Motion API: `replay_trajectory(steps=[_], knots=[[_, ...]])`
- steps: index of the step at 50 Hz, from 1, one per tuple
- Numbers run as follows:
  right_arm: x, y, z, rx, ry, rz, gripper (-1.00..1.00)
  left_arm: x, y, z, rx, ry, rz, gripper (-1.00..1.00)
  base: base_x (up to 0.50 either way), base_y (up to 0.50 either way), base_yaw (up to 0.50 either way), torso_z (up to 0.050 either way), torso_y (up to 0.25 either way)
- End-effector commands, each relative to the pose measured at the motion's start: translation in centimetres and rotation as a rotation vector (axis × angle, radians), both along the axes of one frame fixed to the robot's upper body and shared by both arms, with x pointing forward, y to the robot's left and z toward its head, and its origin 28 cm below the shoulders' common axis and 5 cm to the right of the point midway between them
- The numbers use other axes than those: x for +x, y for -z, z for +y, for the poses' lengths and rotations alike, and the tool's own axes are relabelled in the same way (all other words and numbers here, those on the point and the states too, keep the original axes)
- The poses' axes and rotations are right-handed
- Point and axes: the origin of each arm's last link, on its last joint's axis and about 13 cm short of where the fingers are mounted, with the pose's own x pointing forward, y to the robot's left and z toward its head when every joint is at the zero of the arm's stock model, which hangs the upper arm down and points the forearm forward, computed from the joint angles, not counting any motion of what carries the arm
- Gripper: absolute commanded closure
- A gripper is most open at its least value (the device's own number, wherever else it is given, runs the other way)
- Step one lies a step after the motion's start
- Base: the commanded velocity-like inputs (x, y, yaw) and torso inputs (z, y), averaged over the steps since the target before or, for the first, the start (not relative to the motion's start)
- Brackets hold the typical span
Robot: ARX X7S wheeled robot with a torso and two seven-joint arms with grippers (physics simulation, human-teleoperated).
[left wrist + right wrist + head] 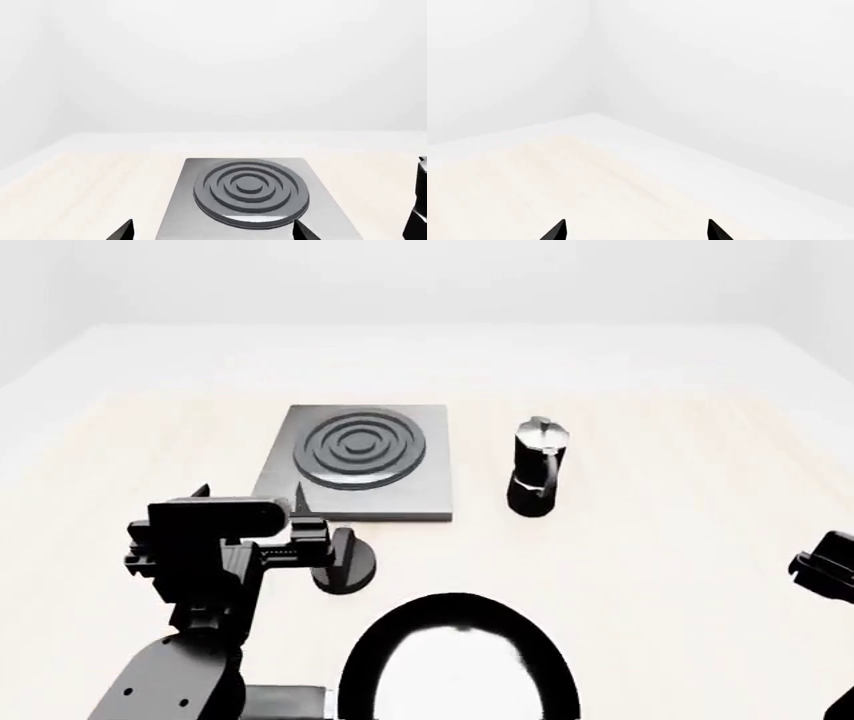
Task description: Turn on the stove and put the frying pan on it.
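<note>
The stove is a flat grey plate with a ringed burner at the table's middle; the left wrist view shows it close ahead as the stove. Its small black knob sits on the table in front of the plate. The frying pan lies at the near edge, its glossy inside facing up. My left gripper is open, hovering just before the stove's near edge and left of the knob, holding nothing. At the far right my right gripper is open too, over bare table.
A black-and-silver moka pot stands to the right of the stove and shows as a dark shape at the edge as the moka pot. The pale wooden table ends at white walls behind.
</note>
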Motion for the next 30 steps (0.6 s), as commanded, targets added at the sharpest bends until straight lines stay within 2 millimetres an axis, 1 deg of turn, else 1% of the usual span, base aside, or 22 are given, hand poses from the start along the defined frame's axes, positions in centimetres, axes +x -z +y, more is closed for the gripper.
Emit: replay_trajectory(steps=[1,15,19,21,23,24,25,26,27,29,30], knots=[[0.0,0.2,0.0,0.004,0.001,0.004,-1.0,0.0,0.1,0.0,0.005,0.0,0.003,-1.0,0.5,0.0,0.0,0.0,0.0],[0.1,0.3,-0.1,0.01,0.004,0.005,-1.0,-0.1,0.1,0.0,0.004,-0.005,0.003,-1.0,0.5,0.0,0.0,0.0,0.001],[0.5,0.7,0.0,0.019,-0.003,0.026,-1.0,0.0,-0.1,-0.1,-0.004,-0.009,0.025,-1.0,0.0,0.0,0.0,0.0,0.0],[0.5,0.7,0.0,0.022,-0.003,0.029,-1.0,-0.2,-0.4,-0.1,-0.02,0.021,0.049,-1.0,0.0,0.0,0.0,0.0,0.0],[0.6,0.8,0.1,0.023,-0.003,0.036,-1.0,-0.3,-1.4,-0.1,-0.047,0.053,0.09,-1.0,0.0,0.0,0.0,0.0,0.0],[0.6,0.8,0.1,0.023,-0.003,0.036,-1.0,-0.3,-1.4,-0.1,-0.047,0.053,0.091,-1.0,0.0,0.0,0.0,0.0,0.0],[0.6,0.8,0.1,0.023,-0.005,0.036,-1.0,-0.2,-2.1,0.0,-0.054,0.065,0.122,-1.0,0.0,0.0,0.0,0.0,0.0],[0.6,0.8,0.1,0.027,-0.006,0.039,-1.0,0.1,-3.3,0.2,-0.056,0.057,0.164,-1.0,0.0,0.0,0.0,0.0,0.0],[0.6,0.8,0.1,0.029,-0.006,0.039,-1.0,0.3,-4.1,0.3,-0.048,0.065,0.193,-1.0,0.0,0.0,0.0,0.0,0.0],[0.6,0.8,0.0,0.038,-0.011,0.037,-1.0,0.6,-5.2,0.4,-0.046,0.076,0.242,-1.0,0.0,0.0,0.0,0.0,0.0],[0.5,0.8,0.1,0.041,-0.017,0.037,-1.0,0.9,-6.5,0.7,-0.022,0.093,0.258,-1.0,0.0,0.0,0.0,0.0,0.0]])
